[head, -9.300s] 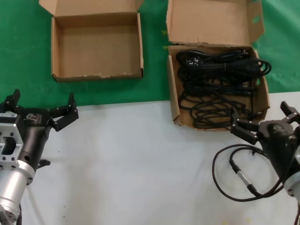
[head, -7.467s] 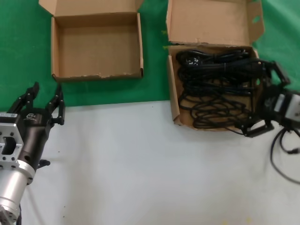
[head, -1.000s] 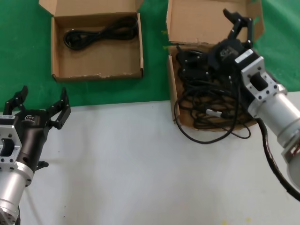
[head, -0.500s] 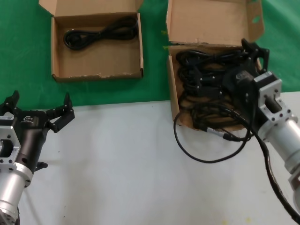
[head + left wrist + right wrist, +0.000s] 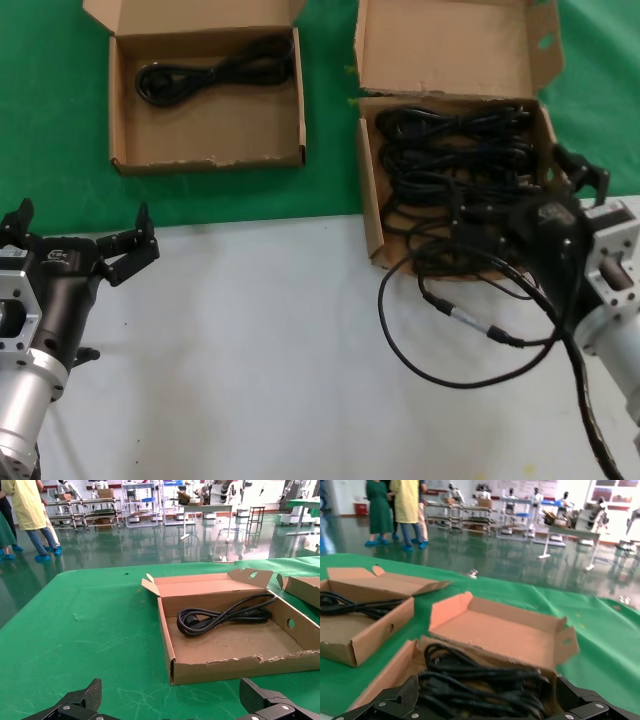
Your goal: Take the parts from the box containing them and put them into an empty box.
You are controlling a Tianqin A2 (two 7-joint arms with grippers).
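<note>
The larger cardboard box (image 5: 368, 215) at the right holds a tangle of black cables (image 5: 450, 150), seen close up as cables (image 5: 480, 680) in the right wrist view. My right gripper (image 5: 525, 190) hovers open over that box's front right part, gripper (image 5: 487, 695) with cables below its spread fingers. One cable loop (image 5: 450, 372) with a silver plug hangs from my right arm. The smaller square box (image 5: 210, 158) at the back left holds one coiled black cable (image 5: 215, 72), also cable (image 5: 220, 617). My left gripper (image 5: 80, 222) waits open at the near left, gripper (image 5: 171, 700).
Both boxes rest on a green mat (image 5: 330, 190); nearer me lies the white tabletop (image 5: 260, 350). The larger box's lid flap (image 5: 450, 45) lies open behind it. People and racks stand far off in the wrist views.
A cable now lies in the smaller box. My right gripper has drawn back from the larger box's rear to its front right, and the cable loop has moved with it.
</note>
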